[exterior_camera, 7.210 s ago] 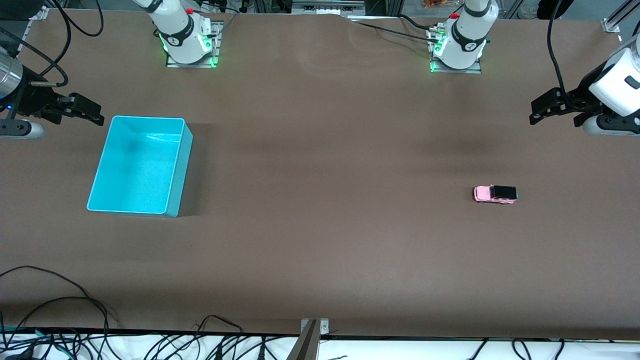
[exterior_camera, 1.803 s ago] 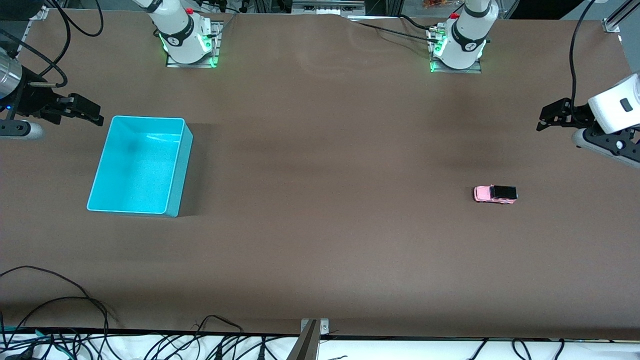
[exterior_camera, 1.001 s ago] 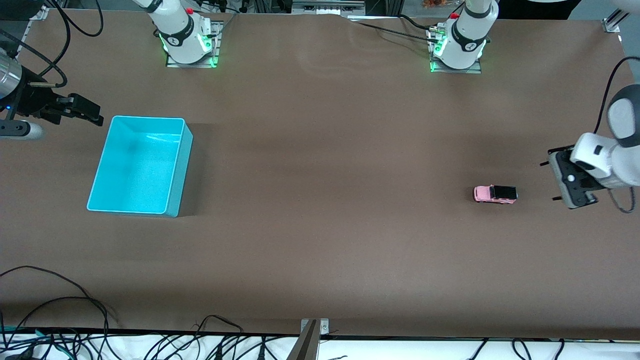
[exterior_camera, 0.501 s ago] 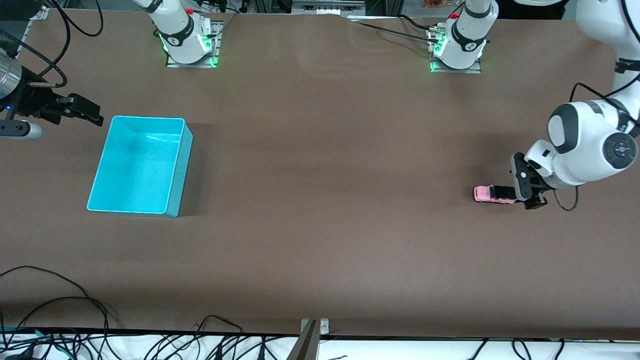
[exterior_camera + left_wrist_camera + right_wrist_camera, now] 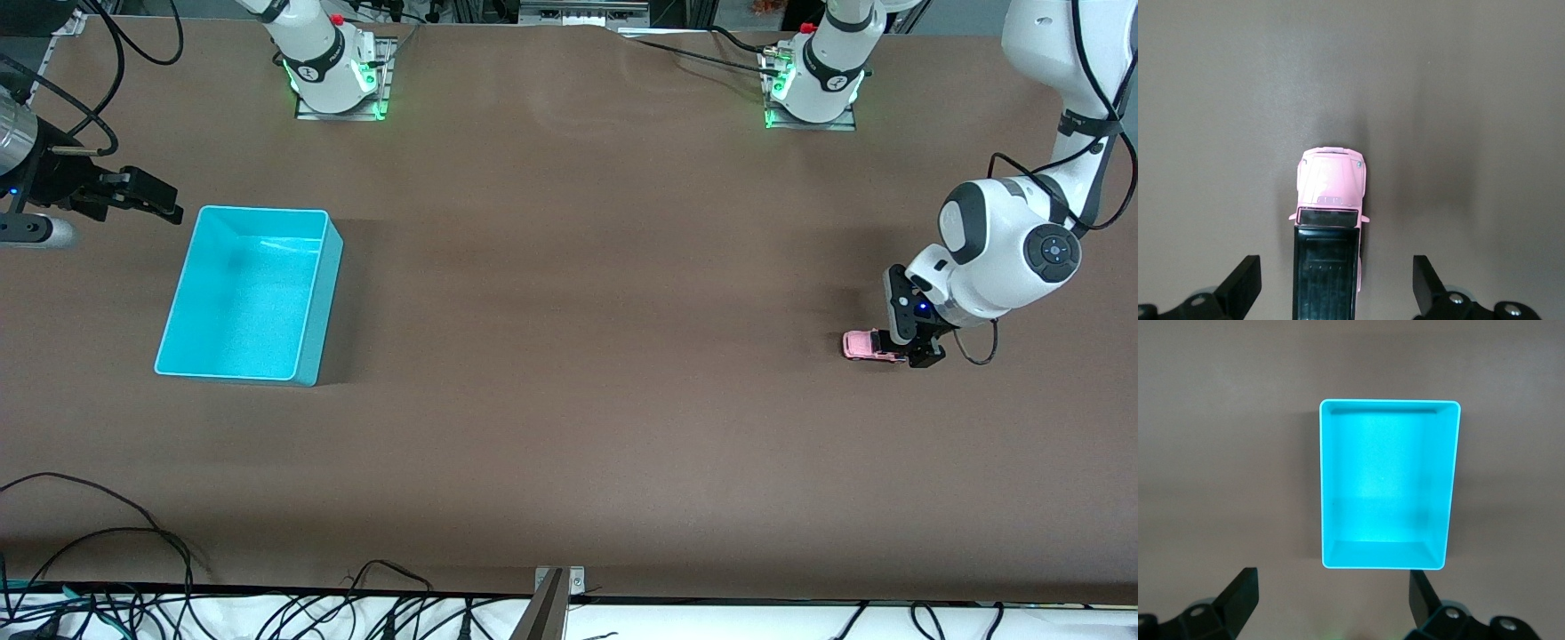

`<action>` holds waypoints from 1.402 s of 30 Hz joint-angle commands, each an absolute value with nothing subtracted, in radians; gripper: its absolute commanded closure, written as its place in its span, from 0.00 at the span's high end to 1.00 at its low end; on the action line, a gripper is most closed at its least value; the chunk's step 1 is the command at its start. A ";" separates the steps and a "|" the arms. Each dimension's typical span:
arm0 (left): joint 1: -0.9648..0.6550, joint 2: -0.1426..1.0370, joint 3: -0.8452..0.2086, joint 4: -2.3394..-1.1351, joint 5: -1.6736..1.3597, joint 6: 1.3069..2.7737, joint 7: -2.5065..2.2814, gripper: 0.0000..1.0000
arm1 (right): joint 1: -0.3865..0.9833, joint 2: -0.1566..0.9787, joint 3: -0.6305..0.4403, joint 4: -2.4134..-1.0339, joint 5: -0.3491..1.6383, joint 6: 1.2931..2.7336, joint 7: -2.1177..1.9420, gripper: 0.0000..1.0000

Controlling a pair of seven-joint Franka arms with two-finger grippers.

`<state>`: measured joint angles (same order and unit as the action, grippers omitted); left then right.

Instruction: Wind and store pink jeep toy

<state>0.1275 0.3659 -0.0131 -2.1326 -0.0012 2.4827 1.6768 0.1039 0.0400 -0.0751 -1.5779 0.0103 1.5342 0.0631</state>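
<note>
Front view: the pink jeep toy (image 5: 864, 345) is sitting on the brown table (image 5: 569, 427) toward the left arm's end, well apart from the turquoise bin (image 5: 313, 293), which is standing empty toward the right arm's end. The left gripper (image 5: 909, 342) is hanging directly over the jeep's black-roofed rear half, hiding it from this camera; the right gripper (image 5: 147, 197) is waiting over the table edge just beside the bin's corner. Left wrist view: the jeep (image 5: 1329, 230) is lying lengthwise between the wide-open fingers (image 5: 1239, 283), clear gaps showing on both flanks, nothing touching. It is sitting slightly off centre, closer to one finger. Judgement: before closing, the gripper should be shifting sideways to centre the body, then descending so the pads are meeting the flat door sides rather than the wheels, which must be rolling freely for winding. Right wrist view: the right gripper (image 5: 1331, 600) is spread open, looking down into the bin (image 5: 1328, 480), holding nothing.
</note>
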 commanded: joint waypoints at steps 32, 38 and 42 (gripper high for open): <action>0.130 0.471 -0.012 -2.102 0.018 2.559 1.697 0.04 | 0.101 0.041 -0.077 -1.566 -0.002 1.523 0.054 1.00; 0.137 0.480 -0.009 -2.102 0.018 2.554 1.698 0.02 | 0.101 0.041 -0.077 -1.566 -0.002 1.523 0.054 1.00; 0.152 0.494 -0.003 -2.102 0.018 2.549 1.712 0.01 | 0.101 0.041 -0.077 -1.566 -0.002 1.523 0.054 1.00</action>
<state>0.1299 0.4450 -0.0098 -2.1269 -0.0011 2.5538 1.6797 0.1033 0.0400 -0.0757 -1.5779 0.0103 1.5342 0.0631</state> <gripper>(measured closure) 0.493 0.000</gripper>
